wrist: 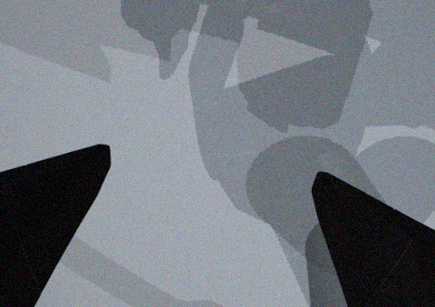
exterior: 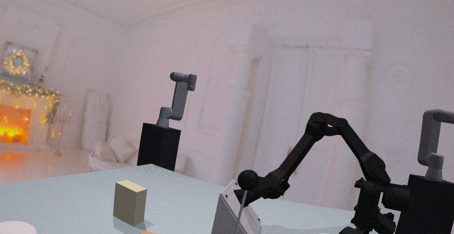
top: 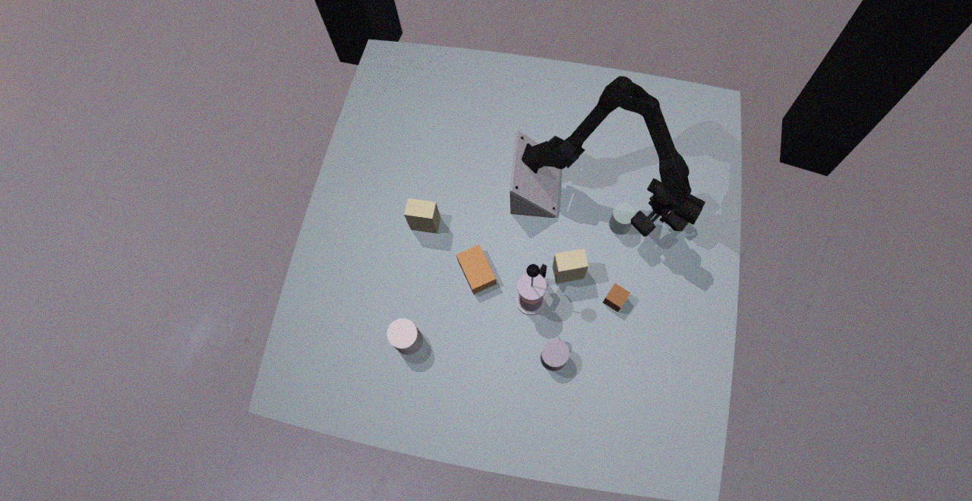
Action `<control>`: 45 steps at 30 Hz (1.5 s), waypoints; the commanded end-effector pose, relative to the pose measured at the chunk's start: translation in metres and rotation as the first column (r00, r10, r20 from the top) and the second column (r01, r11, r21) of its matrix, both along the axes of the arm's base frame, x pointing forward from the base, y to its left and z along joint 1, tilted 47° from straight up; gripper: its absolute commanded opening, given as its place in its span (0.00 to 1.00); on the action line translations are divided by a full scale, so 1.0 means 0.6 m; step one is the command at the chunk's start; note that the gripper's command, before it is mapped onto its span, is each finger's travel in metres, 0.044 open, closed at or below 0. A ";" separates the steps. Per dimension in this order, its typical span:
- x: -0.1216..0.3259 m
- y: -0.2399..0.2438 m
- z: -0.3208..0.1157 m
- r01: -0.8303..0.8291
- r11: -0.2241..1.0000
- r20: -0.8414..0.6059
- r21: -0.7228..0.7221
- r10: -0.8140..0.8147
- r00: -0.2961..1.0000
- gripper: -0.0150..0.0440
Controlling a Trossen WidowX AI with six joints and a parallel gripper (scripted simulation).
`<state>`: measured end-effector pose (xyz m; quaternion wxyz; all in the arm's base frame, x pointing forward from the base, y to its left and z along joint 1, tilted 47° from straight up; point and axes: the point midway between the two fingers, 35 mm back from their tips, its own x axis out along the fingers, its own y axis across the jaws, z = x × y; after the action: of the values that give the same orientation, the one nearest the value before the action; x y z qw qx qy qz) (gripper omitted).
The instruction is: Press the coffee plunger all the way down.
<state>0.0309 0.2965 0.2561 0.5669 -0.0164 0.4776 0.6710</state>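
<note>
- In the exterior view the coffee press point(top: 531, 292) body is cut off below the bottom edge; only its thin rod and the black plunger knob point(exterior: 248, 179) show, at lower centre, in front of the grey wedge mount point(exterior: 229, 212).
- The gripper point(top: 657, 218) is partly cut off at the lower right of the exterior view, where a black pedestal point(exterior: 426, 205) overlaps it; its fingertips are hard to make out there.
- The wrist view shows only the two dark fingers at the lower corners, with pale table top point(wrist: 151, 126) and overlapping grey shadows between them; no object can be made out.
- From the top, the press stands near the centre of the table point(top: 421, 124), slightly lower than the middle, between the orange block point(top: 475, 267) to its left and the cream block point(top: 570, 264) to its upper right.
- The press stands upright, with its long axis vertical; the rod rises from the lid, so the plunger is not yet pressed down. The knob appears toward the upper edge of the lid in the top view.
- The gripper hangs at the right of the table, just beside a pale green cylinder point(top: 623, 213), well apart from the press. Its fingers are spread nearly to their widest and hold nothing.
- Two pink cylinders point(top: 402, 332) sit lower in the frame, and a small orange cube point(top: 616, 296) lies to the right of the press.
</note>
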 end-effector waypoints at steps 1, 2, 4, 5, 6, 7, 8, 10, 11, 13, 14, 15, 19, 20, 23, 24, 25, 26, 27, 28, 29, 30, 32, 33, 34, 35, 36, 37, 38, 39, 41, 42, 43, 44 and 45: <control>0.076 0.003 -0.006 0.110 0.994 -0.008 0.021 -0.110 0.994 1.00; 0.100 0.000 -0.007 0.145 0.989 -0.010 0.030 -0.145 0.989 1.00; 0.148 -0.010 -0.010 0.213 0.976 -0.015 0.048 -0.213 0.977 1.00; 0.173 -0.016 -0.011 0.247 0.967 -0.010 0.058 -0.247 0.969 1.00; 0.195 -0.023 -0.012 0.277 0.958 -0.013 0.068 -0.277 0.961 1.00; 0.218 -0.031 -0.013 0.312 0.947 -0.019 0.075 -0.311 0.950 1.00; 0.242 -0.041 -0.015 0.345 0.935 -0.019 0.084 -0.344 0.939 1.00; 0.282 -0.062 -0.018 0.403 0.910 -0.021 0.097 -0.402 0.915 1.00; 0.304 -0.075 -0.019 0.435 0.894 -0.021 0.106 -0.435 0.900 1.00; 0.345 -0.104 -0.021 0.494 0.860 -0.024 0.127 -0.495 0.869 1.00; 0.366 -0.122 -0.023 0.522 0.842 -0.017 0.137 -0.525 0.851 1.00; 0.386 -0.140 -0.025 0.550 0.822 -0.014 0.148 -0.555 0.832 1.00; 0.453 -0.222 -0.030 0.662 0.726 -0.019 0.186 -0.671 0.742 1.00; 0.467 -0.244 -0.031 0.684 0.702 -0.022 0.198 -0.694 0.719 1.00; 0.507 -0.316 -0.037 0.749 0.622 -0.020 0.227 -0.766 0.642 1.00; 0.520 -0.342 -0.040 0.772 0.591 -0.023 0.235 -0.790 0.612 1.00; 0.531 -0.369 -0.042 0.793 0.559 -0.026 0.244 -0.813 0.581 1.00; 0.539 -0.394 -0.047 0.808 0.533 -0.021 0.251 -0.832 0.555 1.00; 0.544 -0.419 -0.050 0.821 0.508 -0.013 0.260 -0.848 0.529 1.00; 0.547 -0.440 -0.051 0.839 0.477 -0.027 0.262 -0.865 0.501 1.00; 0.550 -0.462 -0.056 0.853 0.451 -0.039 0.263 -0.878 0.476 1.00; 0.551 -0.486 -0.061 0.867 0.421 -0.053 0.266 -0.892 0.449 1.00; 0.551 -0.539 -0.073 0.896 0.353 -0.082 0.271 -0.918 0.387 1.00; 0.549 -0.566 -0.080 0.908 0.318 -0.097 0.274 -0.930 0.355 1.00; 0.546 -0.592 -0.086 0.919 0.282 -0.112 0.277 -0.940 0.322 1.00; 0.542 -0.614 -0.091 0.926 0.253 -0.124 0.280 -0.947 0.296 1.00; 0.540 -0.626 -0.093 0.930 0.235 -0.131 0.282 -0.951 0.280 1.00; 0.539 -0.630 -0.094 0.932 0.229 -0.134 0.282 -0.952 0.274 1.00; 0.538 -0.628 -0.096 0.932 0.229 -0.134 0.282 -0.952 0.274 1.00; 0.538 -0.625 -0.099 0.932 0.229 -0.133 0.281 -0.952 0.275 1.00; 0.536 -0.613 -0.111 0.932 0.230 -0.132 0.280 -0.952 0.275 1.00; 0.535 -0.605 -0.119 0.932 0.230 -0.132 0.280 -0.952 0.275 1.00; 0.533 -0.597 -0.128 0.932 0.231 -0.132 0.280 -0.952 0.275 1.00; 0.530 -0.586 -0.137 0.932 0.230 -0.132 0.280 -0.952 0.275 1.00; 0.526 -0.575 -0.148 0.932 0.230 -0.133 0.281 -0.952 0.275 1.00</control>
<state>0.3520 -0.0628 0.1791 0.8672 0.3369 0.2607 0.2580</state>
